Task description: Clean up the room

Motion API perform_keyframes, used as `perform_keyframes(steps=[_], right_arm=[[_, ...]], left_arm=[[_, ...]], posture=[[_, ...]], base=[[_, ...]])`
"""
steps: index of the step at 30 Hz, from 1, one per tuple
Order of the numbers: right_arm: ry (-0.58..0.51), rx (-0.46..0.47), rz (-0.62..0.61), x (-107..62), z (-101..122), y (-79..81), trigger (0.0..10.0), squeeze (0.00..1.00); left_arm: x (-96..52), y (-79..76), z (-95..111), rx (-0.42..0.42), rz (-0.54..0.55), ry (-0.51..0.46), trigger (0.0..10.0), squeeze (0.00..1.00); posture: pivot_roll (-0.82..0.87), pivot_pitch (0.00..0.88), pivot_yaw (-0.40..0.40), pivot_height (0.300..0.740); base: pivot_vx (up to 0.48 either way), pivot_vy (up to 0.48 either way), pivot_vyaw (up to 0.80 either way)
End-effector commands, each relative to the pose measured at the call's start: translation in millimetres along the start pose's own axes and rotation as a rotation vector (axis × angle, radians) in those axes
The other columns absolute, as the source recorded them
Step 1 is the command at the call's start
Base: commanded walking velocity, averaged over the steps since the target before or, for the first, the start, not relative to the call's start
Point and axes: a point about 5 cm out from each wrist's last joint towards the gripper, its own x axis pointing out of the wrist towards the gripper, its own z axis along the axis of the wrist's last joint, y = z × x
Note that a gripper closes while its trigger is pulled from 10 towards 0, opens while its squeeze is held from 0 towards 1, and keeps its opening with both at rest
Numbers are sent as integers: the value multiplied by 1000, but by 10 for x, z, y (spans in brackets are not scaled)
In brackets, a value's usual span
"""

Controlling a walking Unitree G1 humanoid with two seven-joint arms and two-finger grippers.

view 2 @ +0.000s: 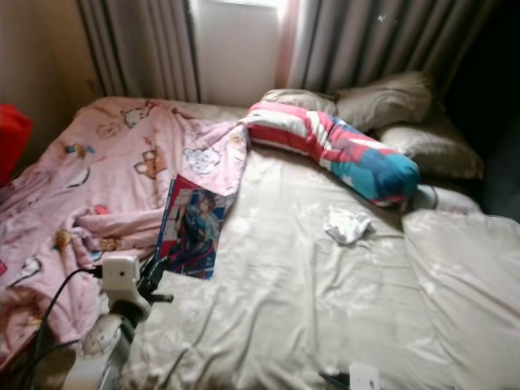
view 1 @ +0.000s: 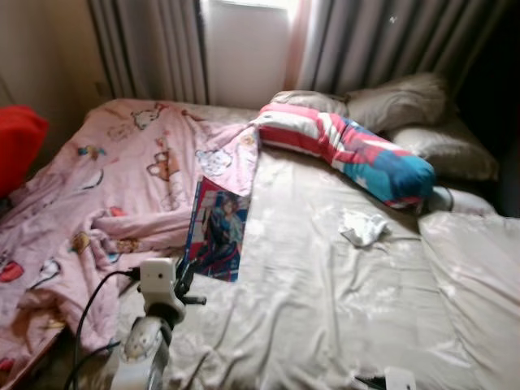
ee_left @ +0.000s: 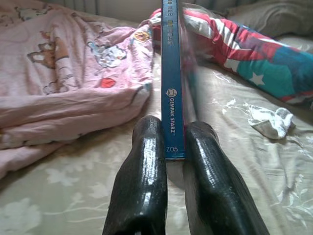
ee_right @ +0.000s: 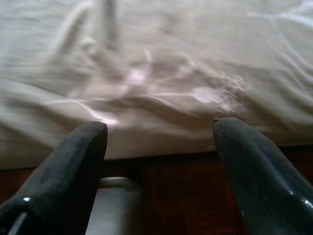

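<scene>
Left wrist view: left claw (ee_left: pixel 175 147) clamped on the blue book (ee_left: pixel 172 73) spine, over the bed (view 1: pixel 325 301). Right claw (ee_right: pixel 159 134) spread wide at the bed edge.

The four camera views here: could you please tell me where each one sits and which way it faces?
Left eye view: on the head, looking down at the bed; left arm and left claw show.
Right eye view: beside it, same scene.
Left wrist view: along the left claw, which is shut on the comic book.
Right wrist view: along the open right claw at the sheet's edge.
Shared: the book, pink blanket and striped bolster.
</scene>
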Motion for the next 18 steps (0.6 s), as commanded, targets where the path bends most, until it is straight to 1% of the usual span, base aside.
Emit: perform_keyframes(steps=[1, 18], right_arm=[[15, -11, -13, -13, -31, -62, 10000, 0], [15, -13, -10, -8, -17, -62, 10000, 0]], left_arm=[[9, -28, 77, -7, -5, -48, 10000, 0], [10, -43, 76, -10, -13, -46, 10000, 0]], posture=[[-4, 157, -39, 734], [-2, 155, -37, 734]], base=[[0, -412, 0], [0, -410, 0]])
